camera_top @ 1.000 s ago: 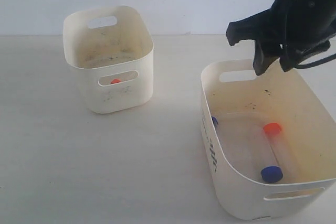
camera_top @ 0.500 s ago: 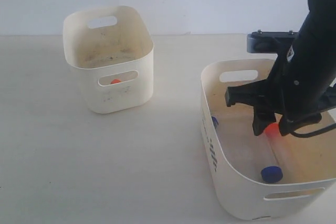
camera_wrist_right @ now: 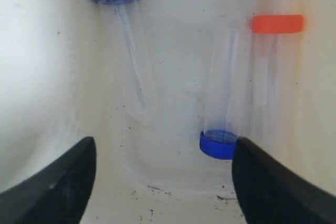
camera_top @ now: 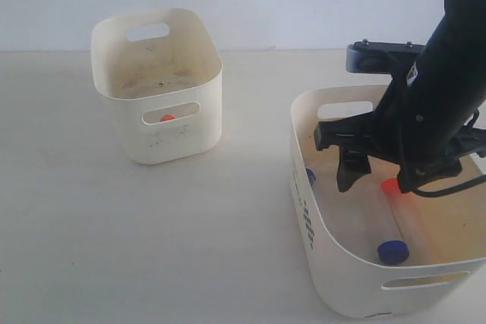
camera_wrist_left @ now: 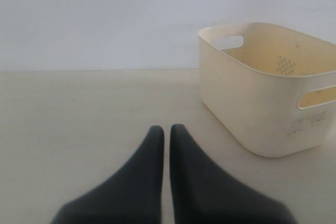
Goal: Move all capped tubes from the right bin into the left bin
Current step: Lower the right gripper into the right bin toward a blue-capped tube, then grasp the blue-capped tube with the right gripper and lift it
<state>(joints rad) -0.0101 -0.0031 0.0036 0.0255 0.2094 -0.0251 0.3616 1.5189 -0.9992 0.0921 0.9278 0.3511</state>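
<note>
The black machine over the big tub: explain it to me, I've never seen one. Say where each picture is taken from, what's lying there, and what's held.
It is one arm of a two-armed robot; each arm ends in a two-fingered gripper. One picture comes from a camera off the arms, the other two from wrist cameras. On the table stand two cream bins. The right gripper hangs open in the right bin over three capped tubes, two blue-capped and one orange-capped, holding nothing. The left gripper is shut and empty, facing the left bin.
</note>
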